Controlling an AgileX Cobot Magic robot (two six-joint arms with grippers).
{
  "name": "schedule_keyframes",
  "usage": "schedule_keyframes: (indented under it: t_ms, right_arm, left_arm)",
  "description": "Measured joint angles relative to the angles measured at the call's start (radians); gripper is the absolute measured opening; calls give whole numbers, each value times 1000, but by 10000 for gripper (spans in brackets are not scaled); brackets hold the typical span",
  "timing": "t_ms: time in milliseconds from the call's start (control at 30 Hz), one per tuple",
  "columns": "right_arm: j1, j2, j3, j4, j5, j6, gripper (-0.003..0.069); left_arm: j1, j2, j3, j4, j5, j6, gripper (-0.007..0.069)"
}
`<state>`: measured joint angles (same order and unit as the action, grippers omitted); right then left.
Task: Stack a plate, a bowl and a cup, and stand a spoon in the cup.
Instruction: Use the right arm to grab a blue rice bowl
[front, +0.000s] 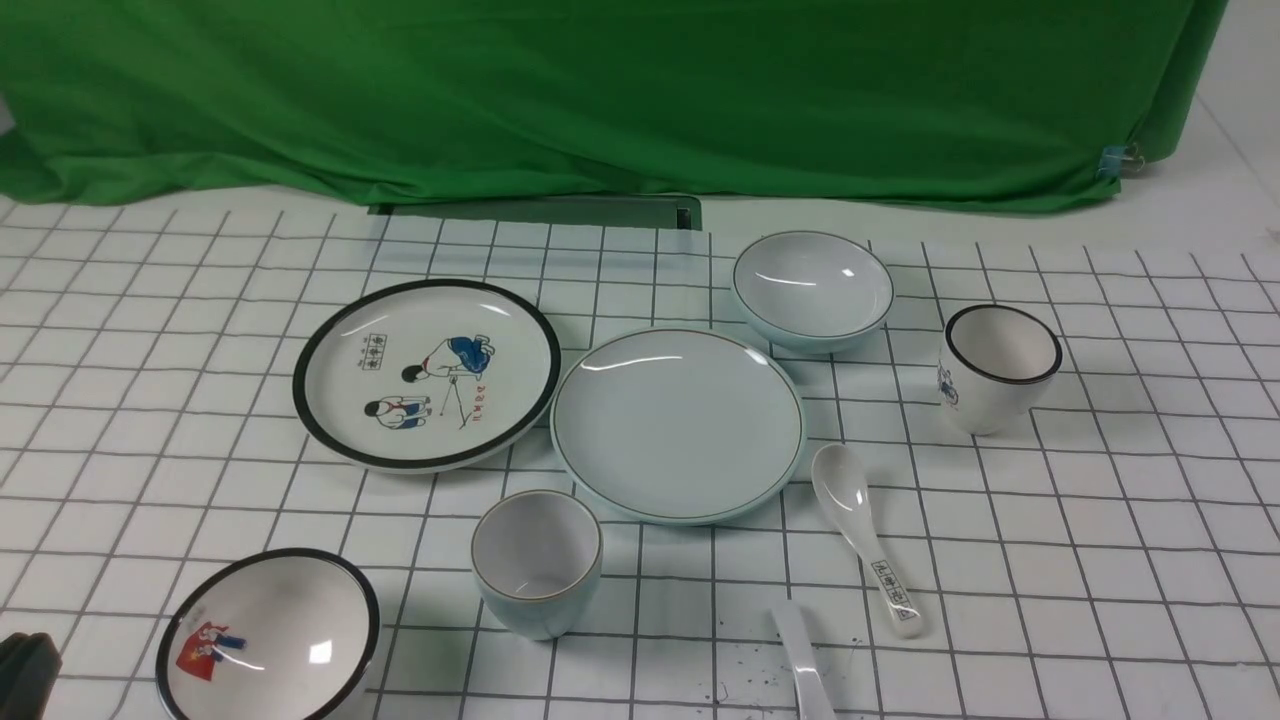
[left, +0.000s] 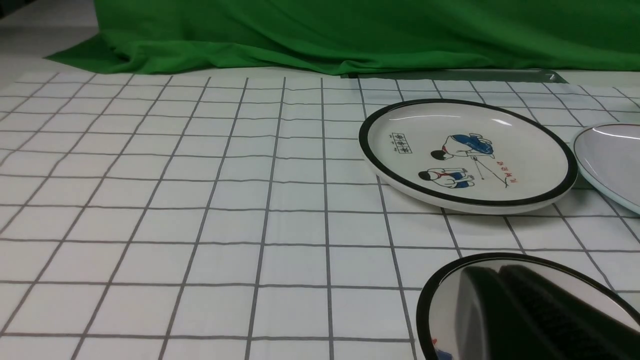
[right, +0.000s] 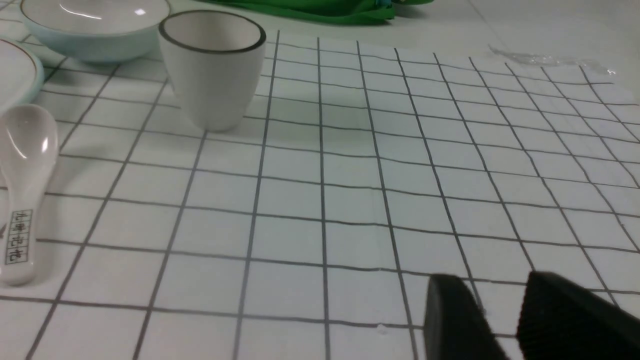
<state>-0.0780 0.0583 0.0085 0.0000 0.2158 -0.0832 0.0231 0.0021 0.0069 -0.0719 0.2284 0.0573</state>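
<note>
From my station, the pale blue-green plate (front: 678, 424) lies flat and bare near the middle of the gridded worktop (front: 150, 400). The pale blue-green bowl (front: 812, 288) sits upright just behind it to the right, and the pale blue-green cup (front: 537, 562) stands upright just off its near left rim. Of the plain white spoon (front: 805, 665) I see only a handle, cut off by the near edge of the front view, right of the cup. A labelled spoon (front: 862, 530) lies scoop-up just beside the plate's near right rim, its handle pointing toward me. A black-rimmed cup (front: 998, 366) stands to the right of the bowl. A cartoon plate (front: 427, 374) lies rim to rim with the plain plate on its left, and a black-rimmed bowl (front: 268, 636) sits at the near left. A green cloth (front: 600, 90) hangs behind. The left end effector (left: 492, 272) hovers by that black-rimmed bowl; its fingers are shut and empty. The right end effector (right: 492, 280) is over bare grid, well apart from the dishes, its fingers slightly parted and empty.
</note>
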Motion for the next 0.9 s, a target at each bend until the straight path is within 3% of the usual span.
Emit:
schedule_keyframes:
  t_ms: [300,367,433,500,533,600,733,900]
  right_arm:
    - [0,0,0,0,0,130,242]
    - [0,0,0,12,0,187,242]
    - [0,0,0,61,0,312,242]
    - [0,0,0,187,0,570,242]
    - [0,0,0,210,0,596,242]
    - [0,0,0,282,0,838,242]
    - [0,0,0,286,0,991,242]
    - [0,0,0,242,-6,965,242]
  left_arm:
    - [0,0,0,44,-40,-6,-29]
    - [0,0,0,-34,-78,-81,-29]
    - [0,0,0,-228,-109,-215,-29]
    - [0,0,0,-466,-119,-418,-29]
    - [0,0,0,-507,-120,-449,-29]
    - [0,0,0,-653,-123,-561,-29]
    - [0,0,0,-643,-136,-626,-29]
    - [0,0,-3,-625,-146,-618,-29]
